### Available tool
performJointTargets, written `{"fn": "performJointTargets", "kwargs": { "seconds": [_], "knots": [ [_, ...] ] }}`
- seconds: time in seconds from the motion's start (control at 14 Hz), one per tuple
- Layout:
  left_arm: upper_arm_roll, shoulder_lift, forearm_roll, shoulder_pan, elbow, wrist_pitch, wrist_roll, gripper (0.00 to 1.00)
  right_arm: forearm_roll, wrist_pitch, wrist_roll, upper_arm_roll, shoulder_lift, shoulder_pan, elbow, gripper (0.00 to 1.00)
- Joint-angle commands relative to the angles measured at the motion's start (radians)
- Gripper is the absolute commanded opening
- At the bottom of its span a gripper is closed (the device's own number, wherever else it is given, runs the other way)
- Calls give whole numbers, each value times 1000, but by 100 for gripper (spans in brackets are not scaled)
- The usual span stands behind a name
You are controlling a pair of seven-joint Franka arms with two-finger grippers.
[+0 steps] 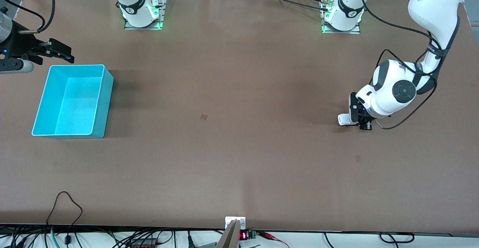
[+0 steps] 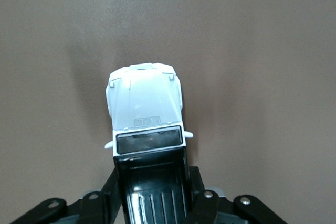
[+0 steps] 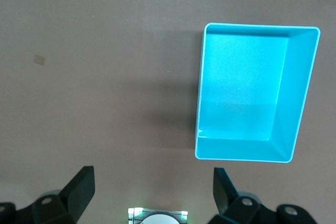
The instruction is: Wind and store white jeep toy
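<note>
We see the white jeep toy (image 1: 344,119) low on the brown table (image 1: 232,147) toward the left arm's end, well apart from the turquoise bin (image 1: 73,102), which stands at the right arm's end. In the left wrist view the jeep (image 2: 146,111) shows its white hood and windscreen ahead of the fingers, while its black ribbed roof panel sits between them. The left gripper (image 1: 361,122) is clamped on the jeep's rear half, one finger (image 2: 107,198) against each side; we cannot tell whether the wheels touch the tabletop or ride just above it.

The right gripper (image 1: 56,51) waits in the air just beside the bin's rim farthest from the front camera, at the table's edge. Its fingers (image 3: 79,187) stand wide apart and hold nothing. From the right wrist view we look down into the bin (image 3: 252,93), whose pale floor is bare, and its shadow falls on the table beside it.
</note>
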Motion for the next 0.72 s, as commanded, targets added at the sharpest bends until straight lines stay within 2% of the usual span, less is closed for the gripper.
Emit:
{"fn": "performJointTargets", "kwargs": {
  "seconds": [0.0,0.64],
  "knots": [
    [-4,39,36,1,33,0,-10,25,19,-16,6,7,6,-7,18,100],
    [-2,70,37,-7,61,-9,-11,24,19,-13,6,13,7,19,18,100]
  ]
}}
